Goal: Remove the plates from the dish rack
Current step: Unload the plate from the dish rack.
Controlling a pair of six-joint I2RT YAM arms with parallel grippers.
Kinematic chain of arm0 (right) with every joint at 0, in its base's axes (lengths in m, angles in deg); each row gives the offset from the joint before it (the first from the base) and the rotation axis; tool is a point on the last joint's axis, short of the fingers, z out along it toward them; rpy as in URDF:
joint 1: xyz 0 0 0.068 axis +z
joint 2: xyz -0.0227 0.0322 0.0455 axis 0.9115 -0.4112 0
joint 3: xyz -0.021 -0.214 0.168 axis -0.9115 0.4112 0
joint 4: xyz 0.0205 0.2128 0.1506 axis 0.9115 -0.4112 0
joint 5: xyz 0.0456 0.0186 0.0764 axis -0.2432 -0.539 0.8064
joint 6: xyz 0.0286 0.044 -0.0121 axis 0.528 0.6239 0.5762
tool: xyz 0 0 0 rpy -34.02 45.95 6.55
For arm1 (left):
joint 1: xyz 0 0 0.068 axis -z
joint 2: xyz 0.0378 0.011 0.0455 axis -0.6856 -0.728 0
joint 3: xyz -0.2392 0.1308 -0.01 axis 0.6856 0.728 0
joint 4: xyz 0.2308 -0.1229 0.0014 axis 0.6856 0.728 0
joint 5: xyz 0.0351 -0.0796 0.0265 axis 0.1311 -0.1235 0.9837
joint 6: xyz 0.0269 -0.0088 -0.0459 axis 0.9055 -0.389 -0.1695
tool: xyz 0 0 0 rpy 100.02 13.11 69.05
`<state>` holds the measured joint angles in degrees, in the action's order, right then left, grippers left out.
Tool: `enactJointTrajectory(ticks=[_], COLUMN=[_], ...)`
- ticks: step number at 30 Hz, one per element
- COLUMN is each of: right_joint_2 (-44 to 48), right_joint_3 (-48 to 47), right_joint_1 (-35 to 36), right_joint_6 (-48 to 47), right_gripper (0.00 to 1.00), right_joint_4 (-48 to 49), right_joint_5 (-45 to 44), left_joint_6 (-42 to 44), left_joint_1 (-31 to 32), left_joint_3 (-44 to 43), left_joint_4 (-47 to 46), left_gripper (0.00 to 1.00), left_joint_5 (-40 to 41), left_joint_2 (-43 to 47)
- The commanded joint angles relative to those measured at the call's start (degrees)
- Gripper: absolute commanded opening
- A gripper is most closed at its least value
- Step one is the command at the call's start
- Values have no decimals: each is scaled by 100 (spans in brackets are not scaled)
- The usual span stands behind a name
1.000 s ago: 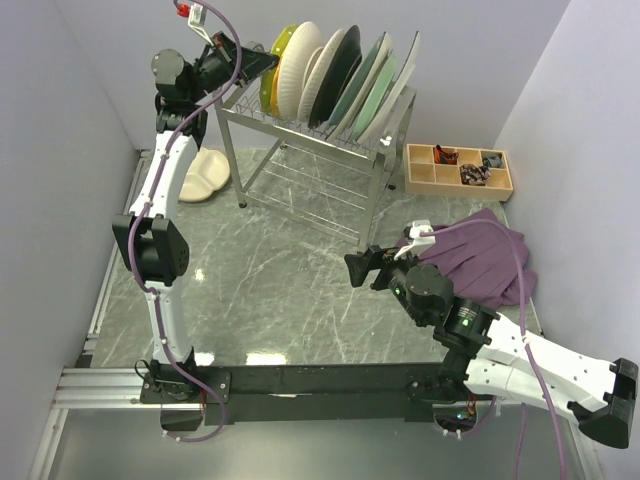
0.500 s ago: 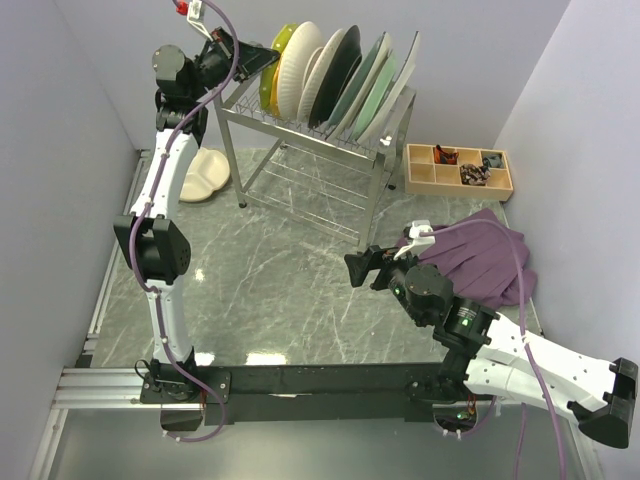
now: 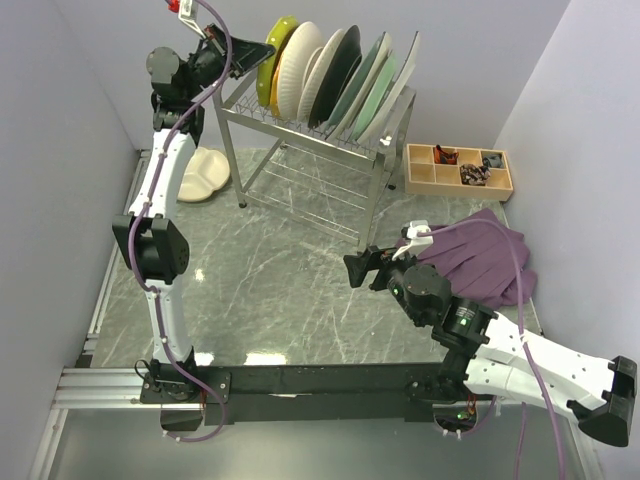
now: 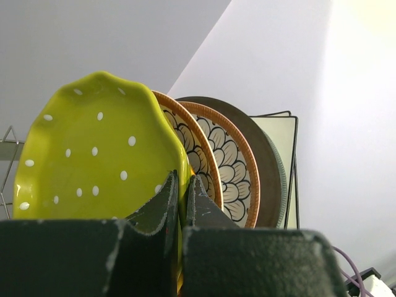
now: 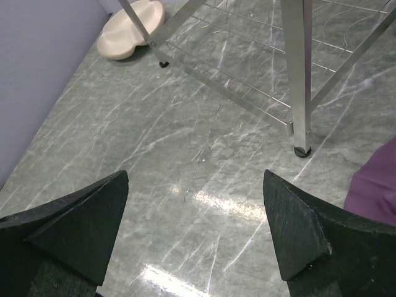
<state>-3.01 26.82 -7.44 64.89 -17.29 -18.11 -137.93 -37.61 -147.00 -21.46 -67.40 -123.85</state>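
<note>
Rack [image 3: 312,150]: bright wire and chrome tube, two tiers, at the back of the tabletop [image 3: 270,290], a grey-green marbled slab with a glossy sheen. Plates [image 3: 345,70] stand on edge in the top tier, leaning in a row: cream ribbed, dark-faced, pale green, then a white square one at the right end. The left wrist view shows two petal-patterned plates [image 4: 232,164] with orange rims and black-outlined white petals.

Yellow plate [image 4: 99,148]: glazed, scalloped rim, small white dots. It is leftmost in the row, at the rack's left end; I cannot tell whether it sits among the prongs. Left fingers [image 4: 158,207] are pressed together on its upper rim (only a thin edge of it shows between them). Left arm [image 3: 163,180] reaches nearly straight up and back, wrist bent right toward the rack top.

Cream plate [image 3: 205,172]: divided, lobed, matt. It lies flat on the tabletop just left of the rack.

Right arm [image 3: 505,365]: low, stretched from its base toward the middle of the tabletop, wrist tipped down. Right fingers [image 5: 80,226] are wide apart, holding nothing, above the marble in front of the rack.

Wooden tray [image 3: 458,168] with compartments sits right of the rack. A crumpled purple cloth [image 3: 485,255] lies in front of it, beside the right wrist.
</note>
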Motion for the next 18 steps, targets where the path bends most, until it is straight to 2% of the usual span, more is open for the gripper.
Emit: enactJointTrajectory(ticks=[1,18], right_joint_2=[-10,-28], right_joint_3=[-257,-266], right_joint_1=[52,96], right_joint_6=[-83,-101], right_gripper=[95,95], right_joint_4=[85,76], right_joint_5=[-204,-248], left_joint_6=[17,-211], left_joint_1=[-136,-137], left_joint_3=[-117,-38], left_joint_4=[-1211,-1528], left_gripper=[1,1], left_joint_5=[345,740], left_joint_2=[538,890])
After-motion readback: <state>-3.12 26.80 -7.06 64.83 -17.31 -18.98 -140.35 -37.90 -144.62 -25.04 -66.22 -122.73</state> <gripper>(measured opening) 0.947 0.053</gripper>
